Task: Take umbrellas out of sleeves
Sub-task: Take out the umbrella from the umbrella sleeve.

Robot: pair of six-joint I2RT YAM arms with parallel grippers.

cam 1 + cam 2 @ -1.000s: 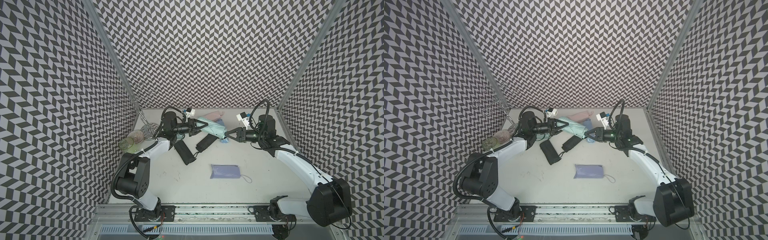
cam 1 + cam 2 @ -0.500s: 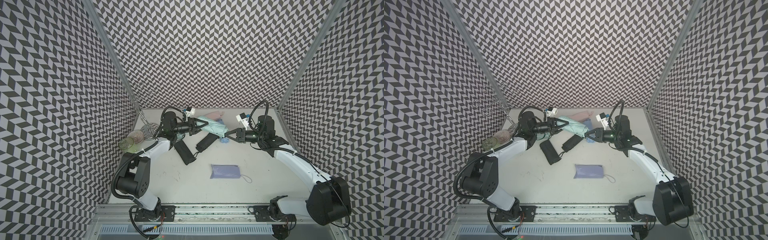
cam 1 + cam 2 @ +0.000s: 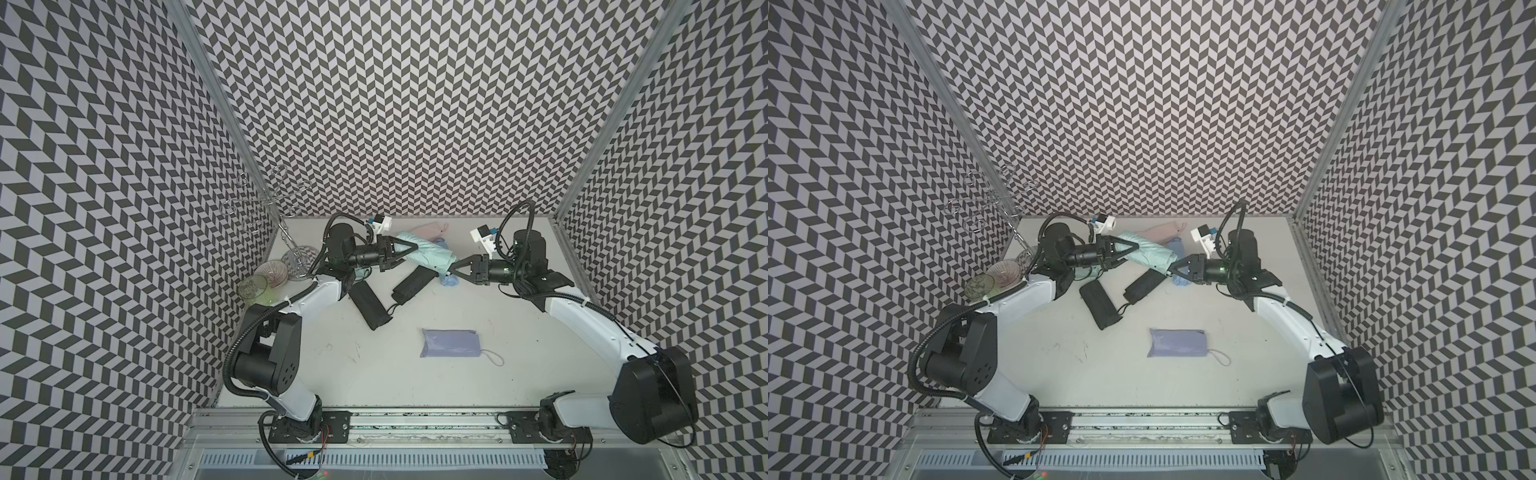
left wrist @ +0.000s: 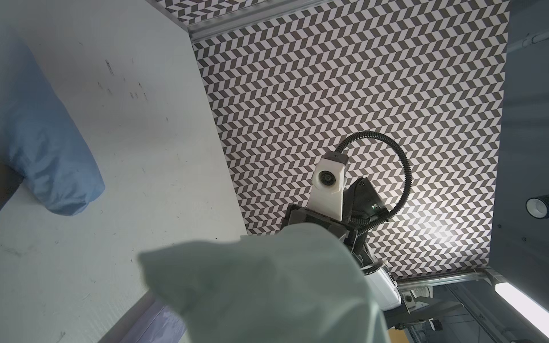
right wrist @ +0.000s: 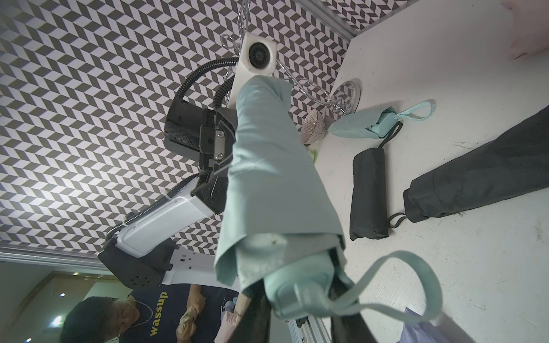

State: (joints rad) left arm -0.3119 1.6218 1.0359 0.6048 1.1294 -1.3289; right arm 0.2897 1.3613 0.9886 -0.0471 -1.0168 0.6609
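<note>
A mint umbrella in its mint sleeve (image 3: 428, 255) (image 3: 1148, 254) hangs slanted above the table between both arms. My left gripper (image 3: 409, 252) (image 3: 1130, 251) is shut on the sleeve's closed end; in the left wrist view the blurred sleeve (image 4: 267, 282) hides the jaws. My right gripper (image 3: 452, 269) (image 3: 1171, 270) (image 5: 300, 320) is part open around the umbrella's mint handle (image 5: 300, 291), whose wrist loop (image 5: 416, 282) dangles free. On the table lie two black umbrellas (image 3: 370, 301) (image 3: 413, 282), a lavender one (image 3: 451, 343), a pink one (image 3: 430, 228), a light blue one (image 4: 44, 148) and a second mint one (image 5: 356, 124).
A wire glass rack (image 3: 286, 232) stands at the back left corner. Beside it are a ribbed pinkish bowl (image 3: 272, 272) and a clear green glass (image 3: 252, 286), close to my left arm. Patterned walls close in three sides.
</note>
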